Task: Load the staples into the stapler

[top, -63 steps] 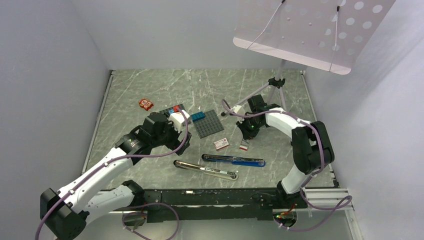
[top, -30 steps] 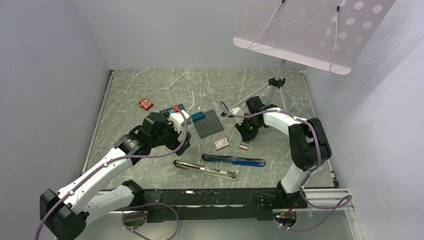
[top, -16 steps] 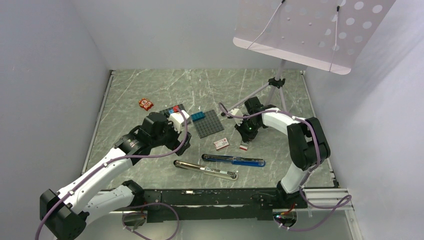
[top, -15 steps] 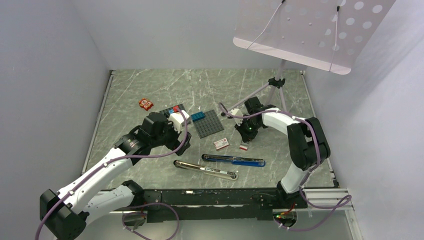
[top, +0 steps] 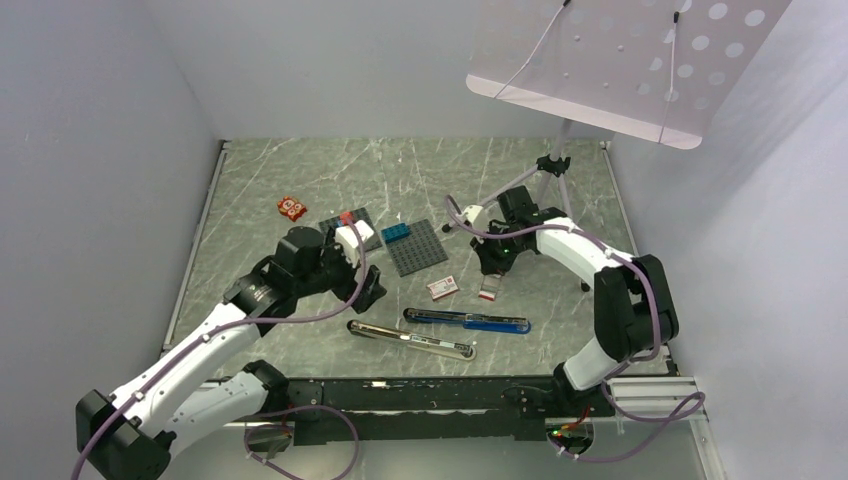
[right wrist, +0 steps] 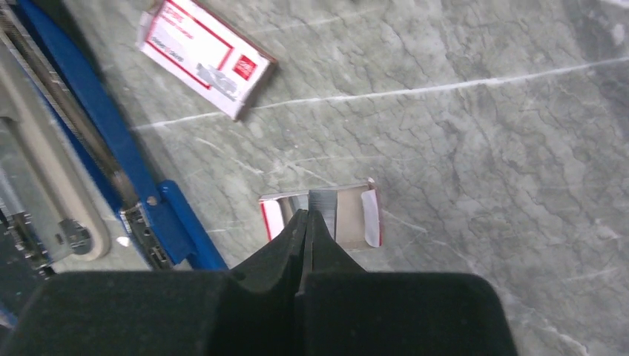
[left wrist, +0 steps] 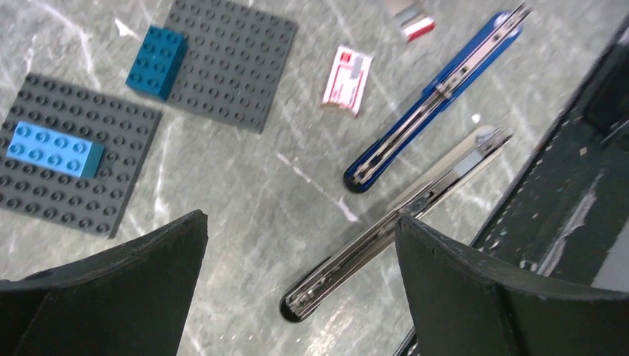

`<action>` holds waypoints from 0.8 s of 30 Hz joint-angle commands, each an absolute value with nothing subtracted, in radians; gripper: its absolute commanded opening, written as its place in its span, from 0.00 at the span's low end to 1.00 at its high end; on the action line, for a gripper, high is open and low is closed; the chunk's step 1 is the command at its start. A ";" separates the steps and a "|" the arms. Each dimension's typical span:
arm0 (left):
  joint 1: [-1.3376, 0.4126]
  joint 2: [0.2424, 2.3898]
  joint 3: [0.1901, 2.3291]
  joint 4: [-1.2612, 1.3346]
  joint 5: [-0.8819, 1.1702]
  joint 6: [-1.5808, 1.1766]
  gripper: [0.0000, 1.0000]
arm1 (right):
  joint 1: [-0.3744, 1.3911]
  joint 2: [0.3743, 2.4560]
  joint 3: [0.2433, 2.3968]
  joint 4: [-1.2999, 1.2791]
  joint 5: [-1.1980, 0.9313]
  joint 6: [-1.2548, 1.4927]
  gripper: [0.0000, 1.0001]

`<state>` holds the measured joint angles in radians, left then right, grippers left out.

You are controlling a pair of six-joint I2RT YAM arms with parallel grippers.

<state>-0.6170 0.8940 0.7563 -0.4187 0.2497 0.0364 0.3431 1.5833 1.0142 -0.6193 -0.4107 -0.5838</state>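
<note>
**Right arm poised over staple tray as opened stapler waits**

The staple tray (right wrist: 348, 221), silver with a red end, lies mid-table. Just to its left is the staple box (top: 441, 288), white with red print. Both rest flat on the marble-patterned table (top: 300, 170). The right gripper (right wrist: 306, 216) hangs directly over the tray with its fingers pressed together to a narrow point. Whether anything is pinched between them cannot be told. The narrow tip looks placed to pick or nudge the strip out of its tray.

On the near side of the staples lies the stapler (top: 467, 320), its blue bar flat with the channel facing up. A chrome bar (top: 410, 340) lies alongside to the near left, the pair apparently laid out to receive the strip. The left gripper (left wrist: 300, 222) hovers close to the chrome bar's left end, fingers spread wide and empty, seemingly ready to steady the stapler. Farther back lie grey studded baseplates (top: 417, 247) carrying blue bricks (top: 395, 232).

Compared with the view half a second earlier, the tray, box and stapler lie where they were. The right arm's elbow has swung out to the right and nearer, while its gripper remains over the tray. The left arm's wrist has eased a little leftward, uncovering more of the far-left baseplate.
</note>
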 commanded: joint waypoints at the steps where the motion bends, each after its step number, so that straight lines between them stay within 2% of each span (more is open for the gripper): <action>1: -0.607 0.817 0.685 -0.168 0.420 -0.101 0.99 | 0.325 1.504 1.038 -0.640 -0.605 -0.578 0.00; 4: -0.612 0.772 0.520 0.187 0.472 -0.290 0.99 | 0.313 1.461 1.054 -0.656 -0.776 -0.552 0.00; 8: -0.679 0.840 0.342 0.700 0.402 -0.525 0.99 | 0.302 1.420 1.063 -0.656 -0.978 -0.510 0.00; 12: -0.813 0.965 0.353 0.856 0.282 -0.490 0.99 | 0.297 1.385 1.081 -0.624 -1.142 -0.433 0.00; 13: -0.841 0.994 0.365 0.886 0.260 -0.474 0.99 | 0.296 1.378 1.020 -0.608 -1.179 -0.405 0.00; 14: -0.866 1.025 0.374 0.924 0.252 -0.459 0.99 | 0.296 1.372 1.085 -0.581 -1.213 -0.371 0.00; 18: -0.904 1.131 0.374 1.125 0.216 -0.417 0.99 | 0.297 1.312 1.062 -0.340 -1.328 -0.105 0.00; 24: -0.933 1.225 0.384 1.311 0.207 -0.413 0.98 | 0.299 1.231 0.934 0.287 -1.407 0.411 0.00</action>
<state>-0.9096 1.1942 0.3485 1.0664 0.2371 -0.4313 0.3004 1.2835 0.9859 -0.2108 -1.2728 0.0051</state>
